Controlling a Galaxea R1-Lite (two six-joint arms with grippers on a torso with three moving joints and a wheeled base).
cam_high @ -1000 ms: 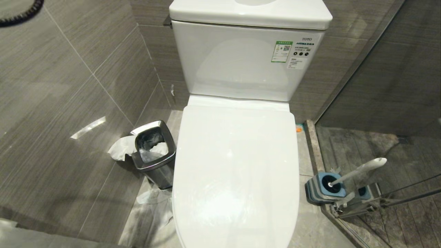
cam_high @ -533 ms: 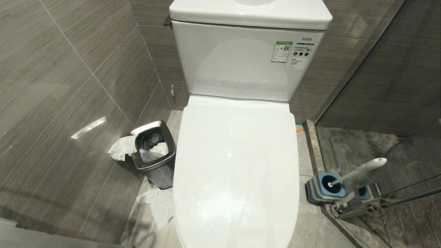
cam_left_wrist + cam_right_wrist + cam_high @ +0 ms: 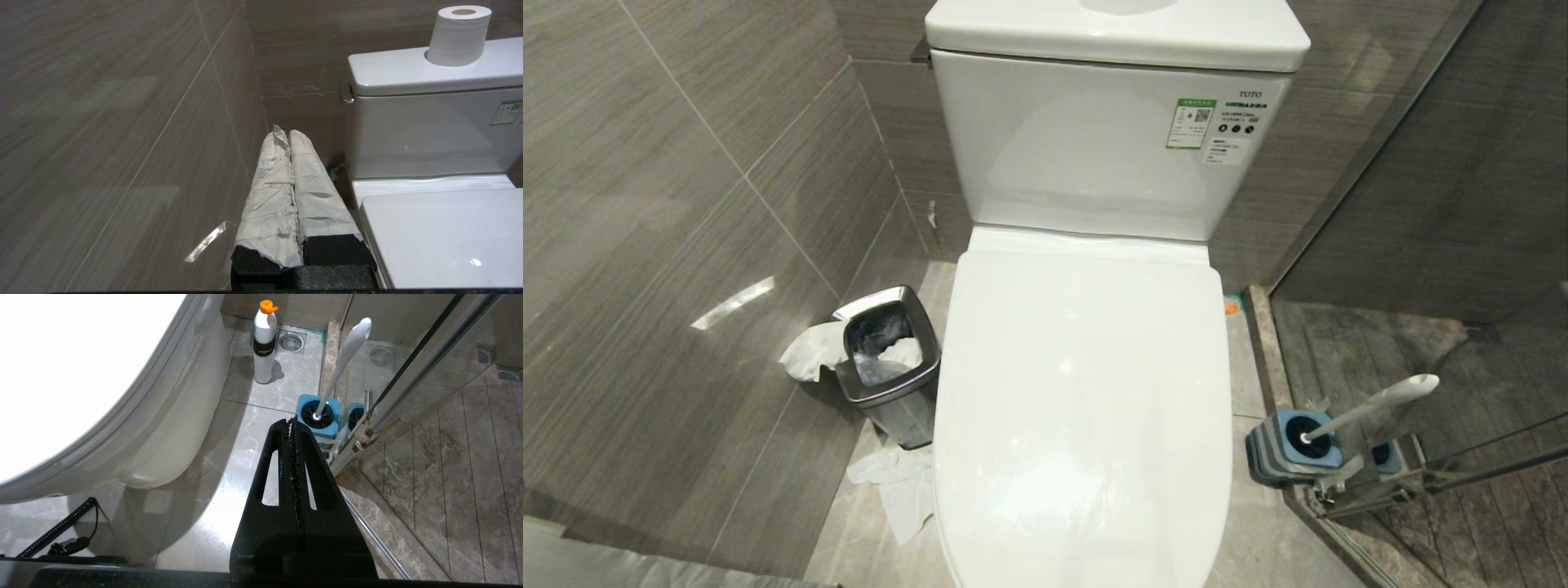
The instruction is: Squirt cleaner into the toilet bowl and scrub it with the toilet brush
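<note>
The toilet's white lid [image 3: 1082,392] is down, so the inside of the toilet bowl is hidden; only its outer wall [image 3: 175,428] shows. The toilet brush [image 3: 1372,404] stands tilted in its blue-and-grey holder [image 3: 1290,445] on the floor to the right. A white bottle with an orange cap [image 3: 263,339] stands behind it beside the toilet. My left gripper [image 3: 286,132], its fingers wrapped in white paper, is shut and empty, left of the cistern and near the wall. My right gripper [image 3: 291,420] is shut and empty, low beside the bowl, its tip pointing at the brush [image 3: 343,363] and holder [image 3: 318,416].
A small steel bin [image 3: 886,359] stuffed with tissue stands left of the toilet, with paper on the floor [image 3: 898,482]. A glass shower screen [image 3: 1462,245] with a metal frame closes the right side. A toilet roll [image 3: 457,34] sits on the cistern [image 3: 1094,139]. Tiled walls stand close on the left.
A black coiled cable at the head view's upper left corner has left the picture, and a shadow on the floor by the bin has gone. Toilet, bin and brush are unmoved.
</note>
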